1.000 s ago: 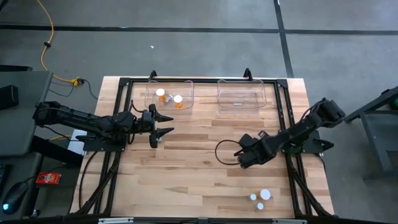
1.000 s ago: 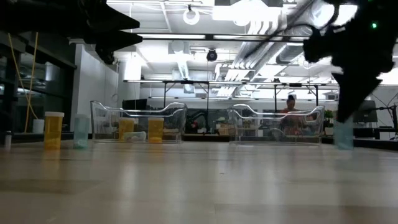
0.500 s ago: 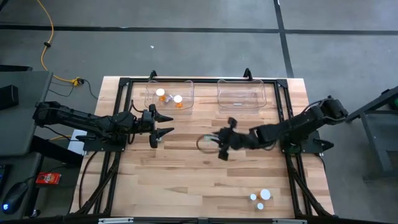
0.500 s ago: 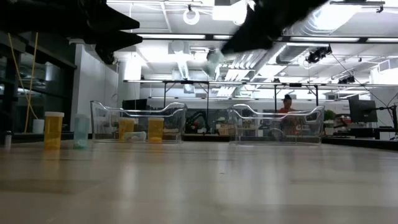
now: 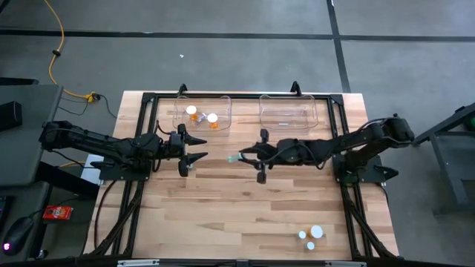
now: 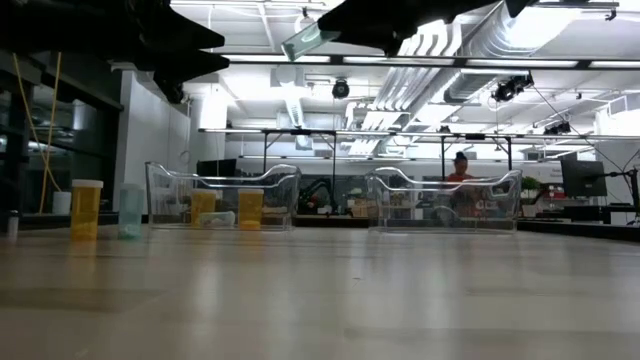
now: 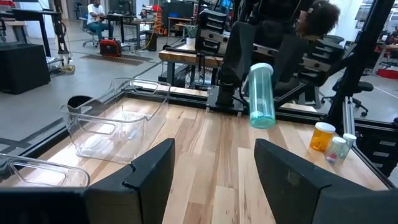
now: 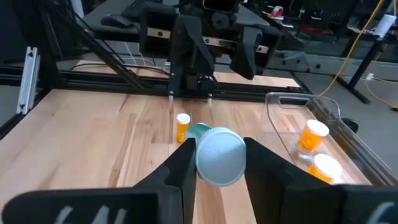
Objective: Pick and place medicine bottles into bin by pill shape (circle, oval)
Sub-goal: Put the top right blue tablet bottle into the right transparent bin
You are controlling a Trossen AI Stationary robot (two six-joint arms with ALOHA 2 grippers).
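Wooden table (image 5: 223,215) seen from above, with two clear bins side by side along its far edge. In the left bin (image 5: 178,111), orange bottles (image 5: 213,119) with white caps, some upright and one seemingly lying down. No bottles to be made out in the right bin (image 5: 315,119).

Next, the right arm, stretched out from the table's right edge to the middle, just in front of the gap between the bins. At its tip, the right gripper (image 5: 245,157), closed around a pale teal bottle (image 5: 234,158). Held well above the boards and tipped over sideways, white cap (image 8: 219,155) facing back between the two fingers. Probably carried high so as to pass over a bin wall, and gripped across the body so a plain release drops it in. Cannot tell which bin it belongs in, since no pill shape is readable.

On the left side, the left arm parked high near the left bin, its left gripper (image 5: 202,147) spread wide and holding nothing. Likely waiting there, out of the carrying arm's way.

Smallest of all, the unsorted bottles (image 5: 312,235), clustered near the front right corner and well apart from both arms. Another orange one (image 8: 182,127) standing just below the left arm.
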